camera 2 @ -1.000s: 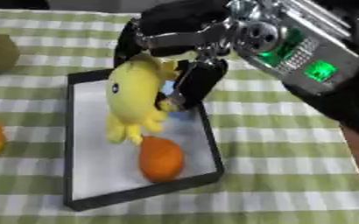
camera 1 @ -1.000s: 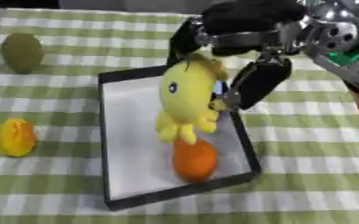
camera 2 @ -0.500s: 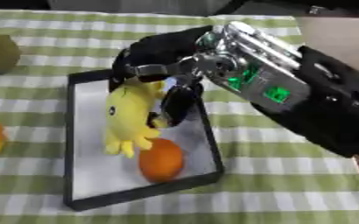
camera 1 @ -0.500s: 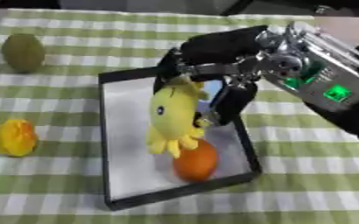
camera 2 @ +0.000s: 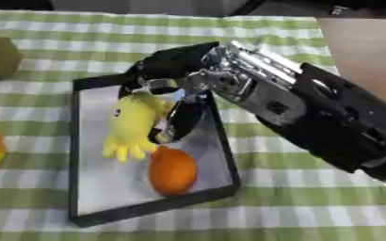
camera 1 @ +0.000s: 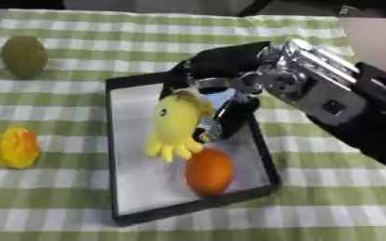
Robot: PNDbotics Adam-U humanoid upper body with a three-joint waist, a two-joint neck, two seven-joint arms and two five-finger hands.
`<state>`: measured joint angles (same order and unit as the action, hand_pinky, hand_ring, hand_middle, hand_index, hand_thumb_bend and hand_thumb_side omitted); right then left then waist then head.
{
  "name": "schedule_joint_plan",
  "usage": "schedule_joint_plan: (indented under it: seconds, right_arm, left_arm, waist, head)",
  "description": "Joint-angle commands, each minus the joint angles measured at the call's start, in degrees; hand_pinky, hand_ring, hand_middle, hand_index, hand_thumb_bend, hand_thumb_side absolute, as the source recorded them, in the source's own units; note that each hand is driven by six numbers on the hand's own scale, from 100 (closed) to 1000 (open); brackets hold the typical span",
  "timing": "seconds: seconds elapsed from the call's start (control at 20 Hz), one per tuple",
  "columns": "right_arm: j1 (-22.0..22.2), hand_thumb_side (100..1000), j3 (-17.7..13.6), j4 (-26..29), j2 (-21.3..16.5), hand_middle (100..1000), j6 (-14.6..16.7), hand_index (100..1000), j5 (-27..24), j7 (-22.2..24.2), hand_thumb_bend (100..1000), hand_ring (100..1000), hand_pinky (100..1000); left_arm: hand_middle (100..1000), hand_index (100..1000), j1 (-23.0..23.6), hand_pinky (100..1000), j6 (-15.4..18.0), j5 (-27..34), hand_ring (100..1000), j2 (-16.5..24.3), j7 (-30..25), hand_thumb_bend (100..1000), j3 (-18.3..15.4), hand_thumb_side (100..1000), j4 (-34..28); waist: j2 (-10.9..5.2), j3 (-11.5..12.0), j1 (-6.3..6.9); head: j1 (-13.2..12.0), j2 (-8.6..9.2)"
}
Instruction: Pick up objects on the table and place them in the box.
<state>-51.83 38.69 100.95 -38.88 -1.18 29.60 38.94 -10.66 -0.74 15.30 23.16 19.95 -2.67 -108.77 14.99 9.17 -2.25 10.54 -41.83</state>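
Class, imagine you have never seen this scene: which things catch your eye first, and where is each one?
First comes the right hand, reaching in from the right with its fingers curled round a yellow plush octopus over the black box at the centre. An orange lies inside the box near its front end. On the checked cloth to the left sit a yellow toy and, farther back, a green fruit.

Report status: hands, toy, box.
Right hand shut on yellow toy, toy low over the box. Left hand not in view. Orange already in box, just below the toy. Yellow thing and green fruit on the cloth.
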Motion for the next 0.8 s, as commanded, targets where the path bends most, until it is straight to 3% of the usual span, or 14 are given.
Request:
schedule_joint_plan:
  seconds: [0.05, 0.15, 0.3, 0.55, 0.8]
  right_arm:
    - [-0.6, 364, -0.7, -0.8, -0.4, 886, 0.6, 898, 0.9, -0.1, 362, 920, 898]
    - [-0.5, 354, -1.0, -1.0, -0.4, 897, 0.7, 911, 0.7, -0.3, 414, 930, 905]
    - [-0.6, 235, -1.4, -1.1, -0.5, 902, 0.5, 920, -0.1, -0.7, 470, 934, 909]
    - [-0.7, 123, -1.9, -0.9, -1.0, 902, -0.4, 922, -1.2, -0.5, 425, 933, 909]
    - [-0.3, 116, -3.3, 0.1, -1.6, 879, -2.0, 908, -3.1, -0.7, 427, 911, 901]
  left_arm:
    - [811, 795, -0.5, 844, 0.1, 0.2, 860, 0.9, -0.2, 118, -0.3, 760, -0.7]
    - [810, 795, -0.4, 844, 0.1, 0.2, 860, 0.9, -0.2, 118, -0.3, 760, -0.7]
    - [810, 795, -0.4, 844, 0.1, 0.2, 860, 0.9, -0.2, 119, -0.2, 761, -0.7]
    - [811, 796, -0.3, 843, 0.1, 0.2, 861, 0.9, -0.2, 119, -0.2, 760, -0.7]
    - [810, 795, -0.2, 843, 0.1, 0.2, 861, 1.0, -0.2, 118, -0.2, 759, -0.7]
  waist:
    - [-0.9, 0.0, 0.87]
    - [-0.95, -0.1, 0.86]
    - [-1.04, -0.2, 0.82]
    - [-1.22, -0.3, 0.83]
    - [-1.37, -0.4, 0.85]
  head:
    - [0.0, -0.19]
    - [0.0, -0.21]
    - [-0.1, -0.21]
    - [-0.1, -0.27]
    - [-0.2, -0.3]
